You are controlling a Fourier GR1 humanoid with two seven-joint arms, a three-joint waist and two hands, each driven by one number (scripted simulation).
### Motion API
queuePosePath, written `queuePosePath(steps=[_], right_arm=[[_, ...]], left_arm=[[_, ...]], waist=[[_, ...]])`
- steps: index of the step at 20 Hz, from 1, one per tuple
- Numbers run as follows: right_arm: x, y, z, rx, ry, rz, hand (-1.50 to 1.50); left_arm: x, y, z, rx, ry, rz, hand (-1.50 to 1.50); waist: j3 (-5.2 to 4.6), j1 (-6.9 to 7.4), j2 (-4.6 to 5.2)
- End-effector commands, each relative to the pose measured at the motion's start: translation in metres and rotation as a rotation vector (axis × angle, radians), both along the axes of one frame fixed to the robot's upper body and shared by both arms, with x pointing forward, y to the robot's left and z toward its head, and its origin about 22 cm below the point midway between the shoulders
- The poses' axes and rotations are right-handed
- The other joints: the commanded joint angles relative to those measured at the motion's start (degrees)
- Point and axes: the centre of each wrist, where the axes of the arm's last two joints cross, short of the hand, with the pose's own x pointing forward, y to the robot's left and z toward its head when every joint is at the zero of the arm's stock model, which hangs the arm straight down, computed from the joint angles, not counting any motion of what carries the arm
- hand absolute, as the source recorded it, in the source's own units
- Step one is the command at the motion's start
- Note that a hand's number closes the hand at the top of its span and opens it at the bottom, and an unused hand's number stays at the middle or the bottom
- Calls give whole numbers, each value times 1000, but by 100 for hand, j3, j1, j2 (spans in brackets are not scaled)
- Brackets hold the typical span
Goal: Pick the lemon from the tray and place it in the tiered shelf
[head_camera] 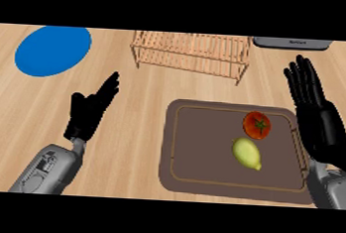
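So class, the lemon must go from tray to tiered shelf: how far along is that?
Nothing looks done: the lemon lies on the tray beside a tomato. Neither the left hand nor right hand holds anything. Picking it up and placing it in the shelf remain.

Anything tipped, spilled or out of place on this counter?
Nothing stands out. The yellow lemon and red tomato lie in the brown tray, the wooden tiered shelf stands upright, and the blue plate lies flat. The left hand and right hand are open, holding nothing.
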Motion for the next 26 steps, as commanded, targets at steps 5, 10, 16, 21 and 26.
queuePosePath(steps=[5, 10, 16, 21, 26], right_arm=[[-22, -100, 4, 93, -394, 6, 150], [-44, -174, -76, 45, -102, -177, 150], [-43, -203, -95, -3, -247, 44, -150], [-50, -210, -86, -138, -201, 226, -150], [-76, -190, -100, -256, -173, 322, -150]], left_arm=[[-36, 60, -42, -49, 195, 267, 0], [-42, 71, -47, -102, 264, 264, 0], [-50, 79, -43, -98, 307, 258, 0], [-43, 79, -32, -93, 283, 257, 0], [-53, 87, -41, -96, 297, 292, 0]], waist=[[34, -43, 71], [25, 186, 179], [23, 238, 142], [12, 133, 115], [-3, -10, 85]])
